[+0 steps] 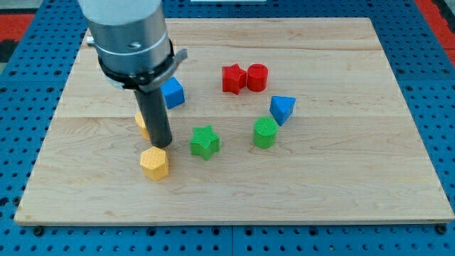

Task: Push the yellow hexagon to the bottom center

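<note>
The yellow hexagon (154, 163) lies on the wooden board (341, 185), left of centre and toward the view's bottom. My tip (161, 146) stands just above it in the view, at its upper right edge, touching or nearly touching it. A second yellow block (142, 122) is mostly hidden behind the rod, just to its left; its shape cannot be made out.
A green star (205, 141) lies right of the tip. A green cylinder (265, 132) and a blue triangular block (282, 109) lie further right. A blue cube (173, 92) sits behind the rod. A red star (232, 78) and a red cylinder (257, 77) touch near the top centre.
</note>
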Motion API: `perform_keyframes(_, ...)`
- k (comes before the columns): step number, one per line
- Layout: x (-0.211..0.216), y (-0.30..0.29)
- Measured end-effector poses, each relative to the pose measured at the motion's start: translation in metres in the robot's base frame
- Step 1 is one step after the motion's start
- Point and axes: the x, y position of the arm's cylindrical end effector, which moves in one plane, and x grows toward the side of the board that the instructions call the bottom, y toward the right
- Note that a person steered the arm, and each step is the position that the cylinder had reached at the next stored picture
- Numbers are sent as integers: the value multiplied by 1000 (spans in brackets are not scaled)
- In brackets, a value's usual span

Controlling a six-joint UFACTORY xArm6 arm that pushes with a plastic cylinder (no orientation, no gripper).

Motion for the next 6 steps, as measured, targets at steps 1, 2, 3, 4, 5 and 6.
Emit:
perform_keyframes(1, 39, -13)
perform_keyframes(2, 24, -51)
perform_keyframes(3, 53, -60)
perform_keyframes(4, 70, -32)
perform_keyframes(5, 70, 51)
perform_keyframes(6, 80, 100)
